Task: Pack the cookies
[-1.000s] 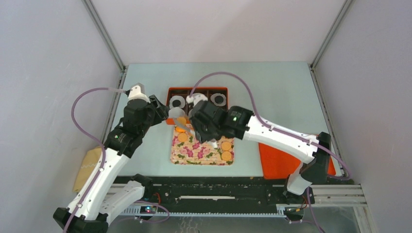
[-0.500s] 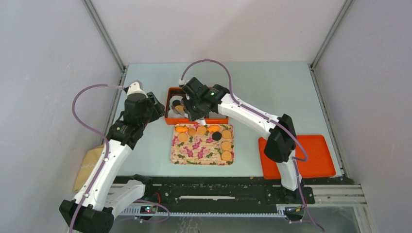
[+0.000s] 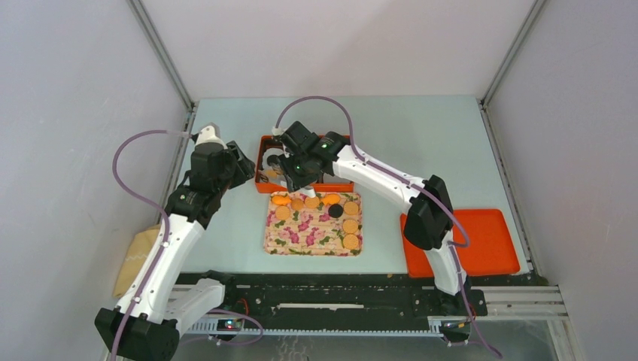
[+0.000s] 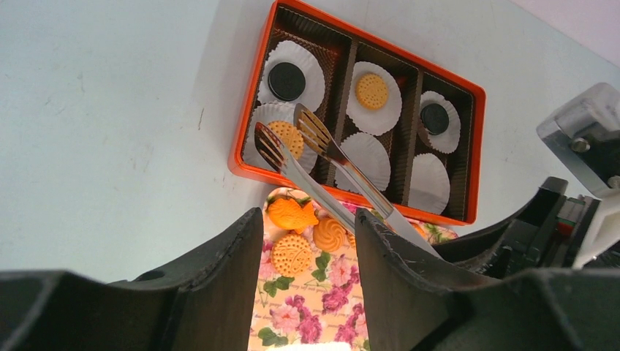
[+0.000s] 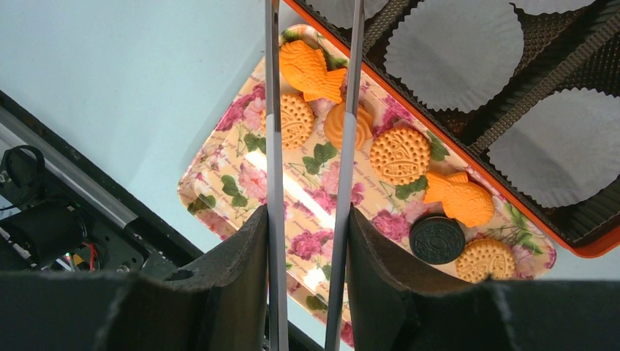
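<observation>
Over the box [image 4: 246,110], at its near-left cup [image 4: 265,117]: the tongs [image 4: 349,170] have their tips spread, one on either side of a golden cookie [image 4: 286,137] lying flat in the cup. Cannot tell whether the tips touch it. Right pincer [image 5: 305,219] is clamped on the tongs' two arms. Left pincer [image 4: 307,227] hovers just off the box's left end, fingers apart, holding nothing.

Change: a second ago the right arm is low over the tray [image 3: 308,239] just in front of the box. Half a second ago it reaches the box. Now it hangs over the near-left cup with the cookie down. This reads as one transfer completed, release likely done.

Box count: four cups filled (two golden, two black). Two empty cups [image 4: 371,157] remain in the near row, middle and right. More cookies [image 5: 399,153] wait on the tray. Next, by my judgement: back to the tray for another, bound for the near-middle cup.
</observation>
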Robot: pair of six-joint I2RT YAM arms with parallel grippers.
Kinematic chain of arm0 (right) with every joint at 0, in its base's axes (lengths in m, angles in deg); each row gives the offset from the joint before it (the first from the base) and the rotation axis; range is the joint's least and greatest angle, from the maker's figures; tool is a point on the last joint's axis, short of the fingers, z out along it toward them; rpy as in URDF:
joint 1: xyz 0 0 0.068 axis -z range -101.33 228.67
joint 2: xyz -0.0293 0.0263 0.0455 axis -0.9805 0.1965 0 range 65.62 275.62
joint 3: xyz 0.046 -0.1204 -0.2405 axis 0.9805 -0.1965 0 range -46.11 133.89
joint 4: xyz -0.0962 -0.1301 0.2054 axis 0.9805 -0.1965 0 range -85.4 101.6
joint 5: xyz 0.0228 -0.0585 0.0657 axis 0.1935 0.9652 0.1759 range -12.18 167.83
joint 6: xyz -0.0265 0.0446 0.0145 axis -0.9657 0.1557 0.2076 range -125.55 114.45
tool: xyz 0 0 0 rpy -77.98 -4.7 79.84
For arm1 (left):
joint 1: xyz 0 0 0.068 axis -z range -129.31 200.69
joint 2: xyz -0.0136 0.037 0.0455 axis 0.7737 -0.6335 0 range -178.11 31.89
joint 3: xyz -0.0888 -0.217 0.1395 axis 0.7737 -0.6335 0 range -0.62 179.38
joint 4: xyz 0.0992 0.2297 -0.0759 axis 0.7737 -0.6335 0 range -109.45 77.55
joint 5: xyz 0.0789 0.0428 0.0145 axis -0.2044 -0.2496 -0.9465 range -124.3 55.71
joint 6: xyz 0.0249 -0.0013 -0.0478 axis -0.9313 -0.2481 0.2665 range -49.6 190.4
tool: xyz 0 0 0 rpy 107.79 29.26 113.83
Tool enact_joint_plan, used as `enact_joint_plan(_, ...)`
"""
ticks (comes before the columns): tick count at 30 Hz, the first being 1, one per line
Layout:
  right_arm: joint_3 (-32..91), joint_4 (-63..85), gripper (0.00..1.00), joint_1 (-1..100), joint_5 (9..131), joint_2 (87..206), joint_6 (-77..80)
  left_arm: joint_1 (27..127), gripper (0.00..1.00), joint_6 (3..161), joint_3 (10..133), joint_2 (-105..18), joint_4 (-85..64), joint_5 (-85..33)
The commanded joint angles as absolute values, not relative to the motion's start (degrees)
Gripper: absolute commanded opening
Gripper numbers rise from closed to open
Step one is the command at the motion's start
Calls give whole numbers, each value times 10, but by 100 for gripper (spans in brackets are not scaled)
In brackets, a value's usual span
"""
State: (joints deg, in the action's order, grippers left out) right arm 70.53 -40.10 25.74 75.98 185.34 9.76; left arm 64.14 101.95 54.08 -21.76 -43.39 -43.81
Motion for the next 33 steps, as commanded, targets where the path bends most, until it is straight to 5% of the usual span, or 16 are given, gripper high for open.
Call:
enact_joint_plan(1, 731, -393, 41, 260, 752, 1860, 97, 637, 54, 1020, 555, -216, -413, -423)
enact_joint_plan(7, 730, -392, 52, 262, 753, 1861, 98, 636, 54, 1020, 554, -218, -413, -411)
enact_joint_plan(16, 701, -386, 50, 252, 792, 1785, 107, 636, 55, 1022, 554, -208, -409, -403)
enact_joint_plan(33, 359, -369, 49, 114, 855, 1518, 214, 636, 54, 1050, 524, -187, -395, -378)
